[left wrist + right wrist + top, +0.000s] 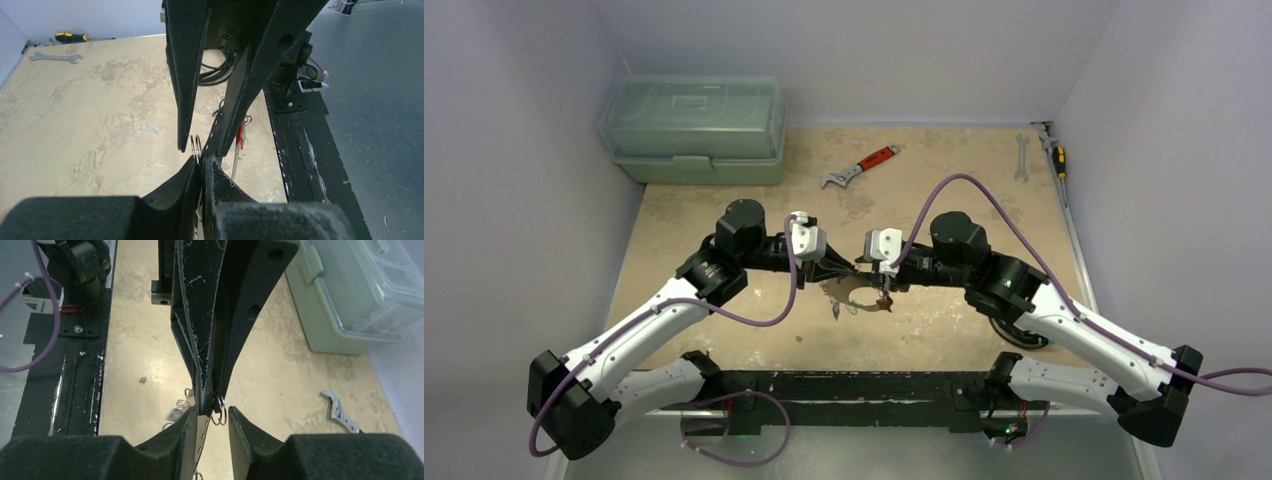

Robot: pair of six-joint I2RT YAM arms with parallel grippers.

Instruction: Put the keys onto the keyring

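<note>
Above the bench (944, 325): two claws, one small ring (218, 410).
Clamping it, left claw (201, 162); right claw (212, 412) stands open.

The right claw (212, 416) stands with its jaws parted at the bottom edge. The left claw (209, 390) reaches down between them, its jaws pressed together on a small wire ring (218, 411). Keys hang in the air beneath. A green toolbox (360, 295) and an adjustable wrench's head (339, 411) sit to the right.
</note>
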